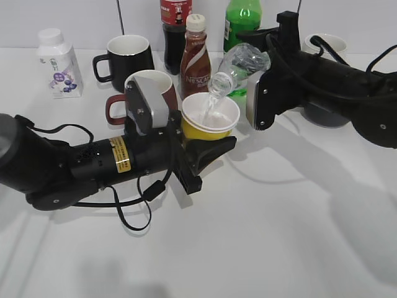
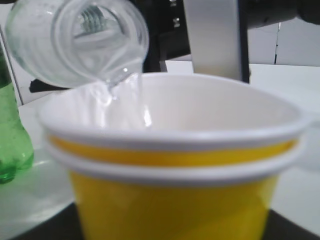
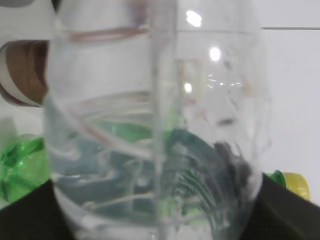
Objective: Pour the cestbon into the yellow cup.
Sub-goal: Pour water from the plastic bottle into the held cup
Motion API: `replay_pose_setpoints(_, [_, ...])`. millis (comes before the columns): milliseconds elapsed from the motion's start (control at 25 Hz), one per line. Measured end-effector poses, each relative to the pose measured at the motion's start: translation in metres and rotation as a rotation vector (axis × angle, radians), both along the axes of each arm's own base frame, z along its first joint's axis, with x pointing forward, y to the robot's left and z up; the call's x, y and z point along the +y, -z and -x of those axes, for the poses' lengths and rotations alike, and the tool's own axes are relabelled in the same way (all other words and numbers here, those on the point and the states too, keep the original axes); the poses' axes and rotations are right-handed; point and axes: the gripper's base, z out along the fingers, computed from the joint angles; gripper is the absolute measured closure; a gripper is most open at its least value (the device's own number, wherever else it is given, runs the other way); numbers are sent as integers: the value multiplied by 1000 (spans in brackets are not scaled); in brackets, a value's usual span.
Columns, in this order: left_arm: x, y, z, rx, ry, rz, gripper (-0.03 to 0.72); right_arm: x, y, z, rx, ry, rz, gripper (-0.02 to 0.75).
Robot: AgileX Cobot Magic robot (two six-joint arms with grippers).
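Note:
The yellow cup (image 1: 209,118) with white rim and inside is held by my left gripper (image 1: 201,146), which is shut on its lower body. It fills the left wrist view (image 2: 170,195). The cestbon (image 1: 239,67), a clear capless bottle, is tilted mouth-down over the cup's rim, and water streams from its mouth (image 2: 107,70) into the cup. My right gripper (image 1: 260,93) is shut on the cestbon's body, which fills the right wrist view (image 3: 155,130). The jaw tips show at the bottom corners there.
Behind the cup stand a dark red mug (image 1: 149,93), a brown Nescafe bottle (image 1: 195,59), a black mug (image 1: 127,59), a cola bottle (image 1: 175,31), a bright green bottle (image 1: 242,22) and a white pill bottle (image 1: 57,62). A dark grey mug with a white inside (image 1: 325,46) sits far right.

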Motion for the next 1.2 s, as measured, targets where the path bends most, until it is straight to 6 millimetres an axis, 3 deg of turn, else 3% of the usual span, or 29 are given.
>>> replay_pose_setpoints(1200, [0, 0, 0, -1, 1, 1, 330, 1, -3, 0, -63, -9, 23, 256])
